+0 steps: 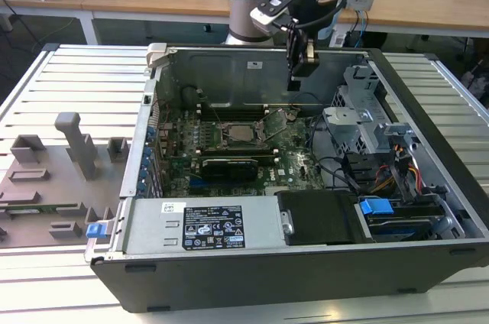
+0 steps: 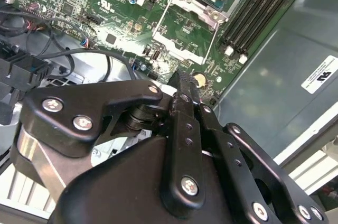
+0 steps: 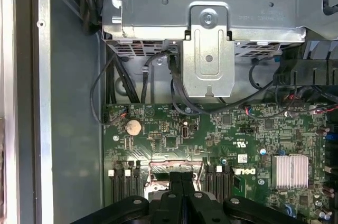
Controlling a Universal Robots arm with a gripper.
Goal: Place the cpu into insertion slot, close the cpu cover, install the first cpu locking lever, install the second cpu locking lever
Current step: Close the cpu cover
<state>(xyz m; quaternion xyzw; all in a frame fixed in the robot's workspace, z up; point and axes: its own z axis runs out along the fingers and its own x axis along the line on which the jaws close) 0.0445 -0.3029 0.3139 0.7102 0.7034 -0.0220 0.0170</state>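
Exterior view, from its left: a grey fixture plate (image 1: 46, 186) with printed holders lies on the slatted surface (image 1: 76, 72), just beside the open computer case (image 1: 252, 263). Inside the case, near the middle of the green board (image 1: 183, 157), the cpu (image 1: 243, 134) lies flat in the insertion slot (image 2: 206, 3), so I judge the first step done. Towards that view's right of the slot, the cpu cover (image 1: 276, 119) stands tilted up rather than lying over the chip. In the second wrist view it shows as a silvery frame with green board visible through its cut-out. Thin wire levers appear raised near it, though their exact position is hard to make out. So closing the cover and seating both levers look not yet done. Further right, the tool (image 1: 300, 72) hangs above the board near the cover, apart from it. Its fingers are together, with nothing visible between them in both wrist views. A metal drive cage (image 1: 367, 121) stands at the far right.
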